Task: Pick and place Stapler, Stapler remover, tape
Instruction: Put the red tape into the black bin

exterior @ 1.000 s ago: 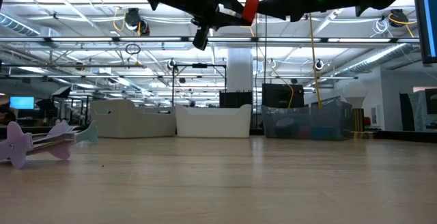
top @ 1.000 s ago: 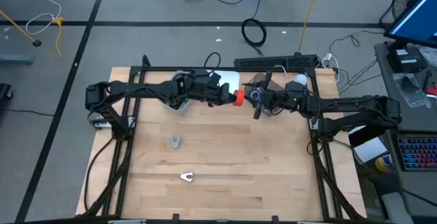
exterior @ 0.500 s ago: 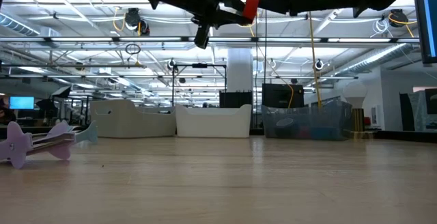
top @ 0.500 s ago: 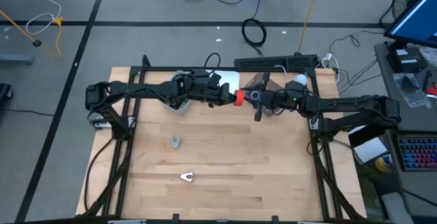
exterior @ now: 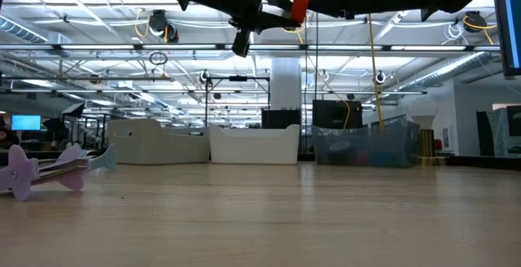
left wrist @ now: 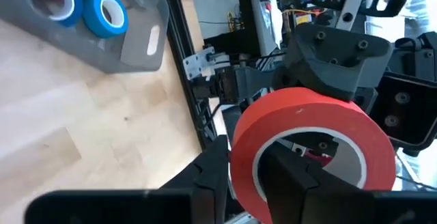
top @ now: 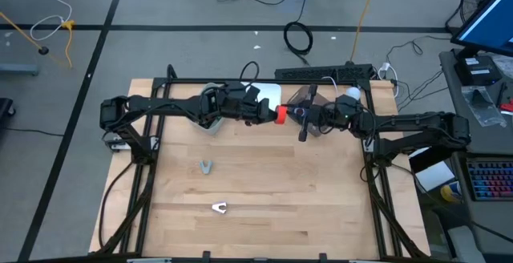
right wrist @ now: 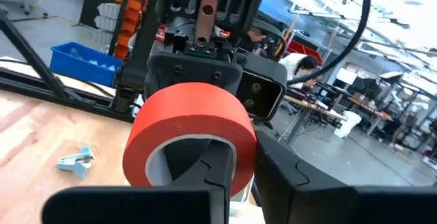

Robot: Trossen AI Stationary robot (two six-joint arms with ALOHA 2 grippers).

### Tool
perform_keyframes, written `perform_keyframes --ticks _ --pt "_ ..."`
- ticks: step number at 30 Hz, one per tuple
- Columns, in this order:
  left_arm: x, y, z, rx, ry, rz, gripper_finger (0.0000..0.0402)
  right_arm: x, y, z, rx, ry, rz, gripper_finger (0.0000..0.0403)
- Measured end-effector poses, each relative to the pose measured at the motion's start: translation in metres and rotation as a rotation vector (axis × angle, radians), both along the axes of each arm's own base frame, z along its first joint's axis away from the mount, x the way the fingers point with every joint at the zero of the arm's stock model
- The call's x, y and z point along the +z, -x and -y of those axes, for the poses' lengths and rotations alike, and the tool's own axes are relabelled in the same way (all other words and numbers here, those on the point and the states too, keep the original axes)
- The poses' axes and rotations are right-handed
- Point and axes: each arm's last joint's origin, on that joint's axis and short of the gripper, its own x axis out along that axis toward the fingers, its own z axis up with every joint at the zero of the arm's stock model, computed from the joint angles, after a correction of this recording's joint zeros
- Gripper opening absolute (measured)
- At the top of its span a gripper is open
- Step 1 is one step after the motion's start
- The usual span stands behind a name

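High above the table's far middle hangs a red tape roll (top: 280, 115) (exterior: 301, 2) with a white core. My left gripper (top: 270, 113) reaches it from the left and my right gripper (top: 292, 113) from the right, and both are shut on it. Two blue tape rolls (left wrist: 102, 12) lie in a grey tray (left wrist: 136, 43). Two staple removers (top: 206, 167) (top: 219, 208) lie on the wood. The stapler is out of view. My left gripper has one finger (left wrist: 290, 176) inside the red roll's hole and the other outside, with the ring's wall (left wrist: 239, 157) between them. It comes in about level from the table's left. The roll is clear of the table, its hole facing sideways. My right gripper holds the same roll on its opposite face, one finger (right wrist: 215, 173) in the hole and one outside, the wall (right wrist: 240, 166) between them. It comes in about level from the table's right. The roll hangs between both grippers.
A lilac staple remover (exterior: 41, 169) lies at the left in the low view. Black frame rails (top: 152, 147) (top: 377, 175) run along both sides of the table. Bare wood (top: 280, 191) spreads toward the near edge.
My right gripper has turned a little about the line it points along, and its fingers have come together on the red roll's wall. The roll and my left gripper have stayed where they were.
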Motion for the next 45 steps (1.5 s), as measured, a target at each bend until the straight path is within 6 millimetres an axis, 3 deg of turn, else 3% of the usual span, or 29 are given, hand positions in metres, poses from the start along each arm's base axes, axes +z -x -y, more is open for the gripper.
perform_keyframes --ticks 7,16,21,28,35,45 --pt "0.002 -0.001 -0.001 0.000 -0.093 0.024 0.0122 0.000 0.001 0.000 -0.016 -0.030 0.004 0.0032" --pt "-0.001 0.000 -0.003 -0.014 -0.145 0.001 0.0220 -0.001 0.000 0.000 -0.020 -0.060 -0.008 0.0031" --pt "-0.001 0.004 -0.015 -0.099 -0.177 0.018 0.0255 -0.006 0.001 0.002 -0.073 -0.071 -0.054 0.0031" --pt "-0.003 0.009 -0.031 -0.116 -0.202 0.005 0.0261 -0.010 0.003 0.003 -0.130 -0.076 -0.107 0.0031" --pt "-0.017 0.017 -0.039 -0.120 -0.189 -0.143 0.0254 -0.004 0.014 0.004 -0.237 -0.043 -0.133 0.0031" --pt "-0.028 0.025 -0.042 -0.109 -0.240 -0.289 0.0253 -0.013 0.038 0.014 -0.584 0.058 -0.369 0.0033"
